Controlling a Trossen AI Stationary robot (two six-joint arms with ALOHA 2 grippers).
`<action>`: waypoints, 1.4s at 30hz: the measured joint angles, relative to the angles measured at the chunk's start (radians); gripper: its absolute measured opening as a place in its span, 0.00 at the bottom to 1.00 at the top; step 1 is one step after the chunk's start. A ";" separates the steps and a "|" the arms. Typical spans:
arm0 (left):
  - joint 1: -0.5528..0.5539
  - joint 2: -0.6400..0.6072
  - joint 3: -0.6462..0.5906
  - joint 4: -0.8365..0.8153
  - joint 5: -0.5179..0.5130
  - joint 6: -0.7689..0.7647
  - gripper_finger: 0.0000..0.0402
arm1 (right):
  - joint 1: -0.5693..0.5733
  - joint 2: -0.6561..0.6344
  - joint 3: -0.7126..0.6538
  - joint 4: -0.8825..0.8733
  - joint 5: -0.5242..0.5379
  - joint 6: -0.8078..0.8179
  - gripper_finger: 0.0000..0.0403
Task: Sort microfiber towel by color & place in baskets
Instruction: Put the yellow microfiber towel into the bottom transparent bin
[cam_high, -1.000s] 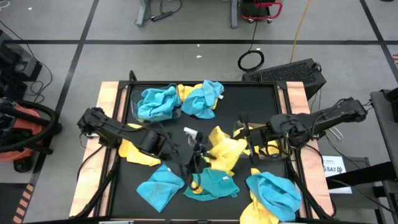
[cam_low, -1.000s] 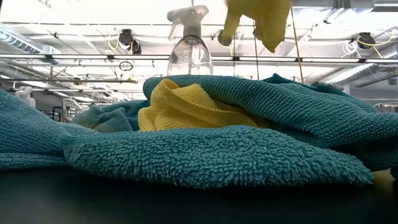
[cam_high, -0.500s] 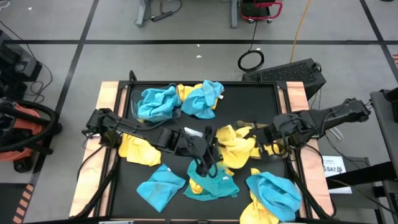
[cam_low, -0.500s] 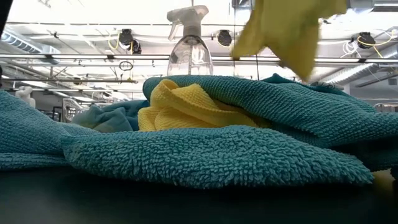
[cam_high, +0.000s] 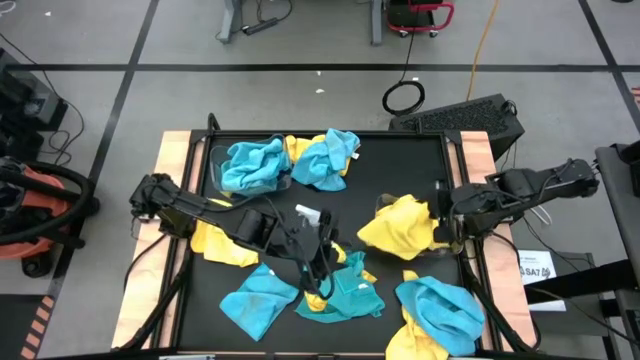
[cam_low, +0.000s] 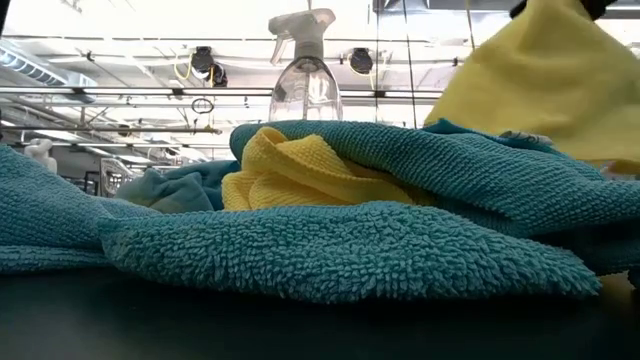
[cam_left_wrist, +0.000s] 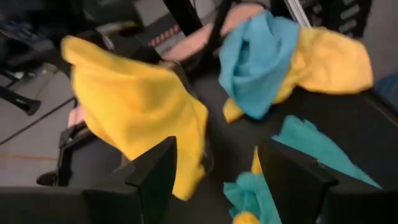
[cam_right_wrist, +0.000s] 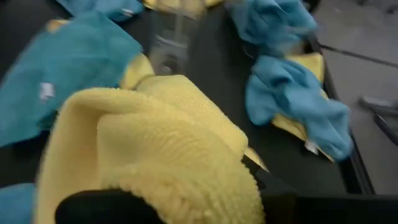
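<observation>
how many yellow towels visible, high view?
At least 5: one in the right gripper, far edge, left, under the near teal towels, near right corner. Others may be hidden.

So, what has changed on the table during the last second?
The right pincer has pulled the yellow towel from the table's middle toward the right edge, still clamped on it. The left pincer, open in its wrist view, stayed above the near teal towel. The spray bottle and the other towels stayed put.
</observation>
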 joint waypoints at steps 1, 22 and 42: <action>-0.005 -0.001 -0.001 -0.009 0.000 -0.001 0.57 | 0.000 -0.010 0.000 -0.019 0.017 0.006 0.00; -0.028 -0.031 -0.001 -0.045 -0.026 -0.053 0.57 | -0.002 -0.194 0.150 -0.290 0.014 -0.046 0.00; -0.028 -0.030 -0.001 -0.153 -0.026 -0.137 0.57 | -0.002 0.059 -0.127 -0.019 -0.181 -0.071 0.00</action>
